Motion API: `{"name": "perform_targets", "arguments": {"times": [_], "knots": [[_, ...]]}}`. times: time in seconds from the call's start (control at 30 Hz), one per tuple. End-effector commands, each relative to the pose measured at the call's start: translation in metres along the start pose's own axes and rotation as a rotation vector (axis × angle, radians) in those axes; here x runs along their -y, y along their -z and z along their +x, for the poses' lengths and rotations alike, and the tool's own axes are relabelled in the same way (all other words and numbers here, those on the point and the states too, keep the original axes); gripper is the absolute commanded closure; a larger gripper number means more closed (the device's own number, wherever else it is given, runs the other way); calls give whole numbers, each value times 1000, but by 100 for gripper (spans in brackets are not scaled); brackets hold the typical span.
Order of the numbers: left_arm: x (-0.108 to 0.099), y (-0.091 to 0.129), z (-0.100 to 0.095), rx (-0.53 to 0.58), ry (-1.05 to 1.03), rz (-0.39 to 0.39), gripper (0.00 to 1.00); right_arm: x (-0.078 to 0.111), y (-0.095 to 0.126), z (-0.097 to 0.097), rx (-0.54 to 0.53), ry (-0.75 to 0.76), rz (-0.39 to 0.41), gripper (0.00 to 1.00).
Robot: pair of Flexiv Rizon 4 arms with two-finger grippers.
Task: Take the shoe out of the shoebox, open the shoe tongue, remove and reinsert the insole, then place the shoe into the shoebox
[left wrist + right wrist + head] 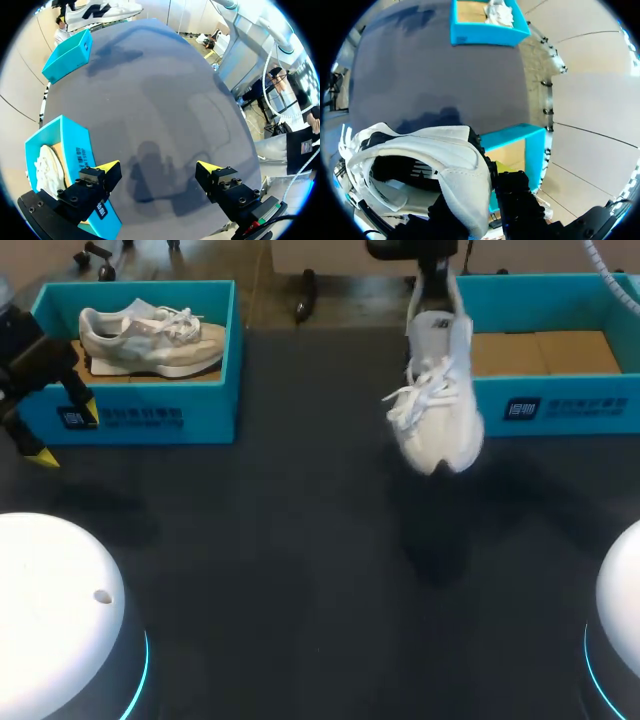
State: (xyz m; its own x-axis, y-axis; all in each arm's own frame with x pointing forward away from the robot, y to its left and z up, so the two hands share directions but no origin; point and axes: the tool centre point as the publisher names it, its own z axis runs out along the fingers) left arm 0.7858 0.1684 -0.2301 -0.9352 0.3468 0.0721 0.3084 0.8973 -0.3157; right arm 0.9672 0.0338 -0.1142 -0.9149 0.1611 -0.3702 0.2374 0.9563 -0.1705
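A white lace-up shoe hangs toe-down over the dark table, just left of the right blue shoebox. My right gripper is shut on the shoe's heel from above. In the right wrist view the heel wall of the shoe sits between the fingers of that gripper, with the shoe's opening facing the camera. The right shoebox lies just beyond the shoe, showing only its cardboard floor. My left gripper is open and empty beside the left shoebox; its fingers stand wide apart.
The left blue shoebox holds a second pale sneaker, also seen as the sneaker close to my left fingers. Two white round bases stand at the table's near corners. Dark tabletop spreads between the boxes.
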Motion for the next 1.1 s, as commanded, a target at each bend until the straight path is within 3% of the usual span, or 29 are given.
{"name": "perform_targets", "arguments": {"times": [0.03, 0.17, 0.23, 0.47, 0.97, 1.1], "knots": [[0, 1, 0, -2, 0, -3, 0, 24, 3, -43, -28, 3, -10, 100], [0, 1, 0, -2, 0, -3, 0, 53, -6, -80, -34, 60, -43, 100], [0, 1, 0, -2, 0, -3, 0, 65, -15, -98, -36, 34, -12, 100], [0, 1, 0, -2, 0, -3, 0, 92, -37, -154, -26, 58, -43, 100], [0, 1, 0, -2, 0, -3, 0, 92, -37, -154, -26, 58, -43, 100], [0, 1, 0, -2, 0, -3, 0, 110, -45, -191, 3, 4, -42, 100]]}}
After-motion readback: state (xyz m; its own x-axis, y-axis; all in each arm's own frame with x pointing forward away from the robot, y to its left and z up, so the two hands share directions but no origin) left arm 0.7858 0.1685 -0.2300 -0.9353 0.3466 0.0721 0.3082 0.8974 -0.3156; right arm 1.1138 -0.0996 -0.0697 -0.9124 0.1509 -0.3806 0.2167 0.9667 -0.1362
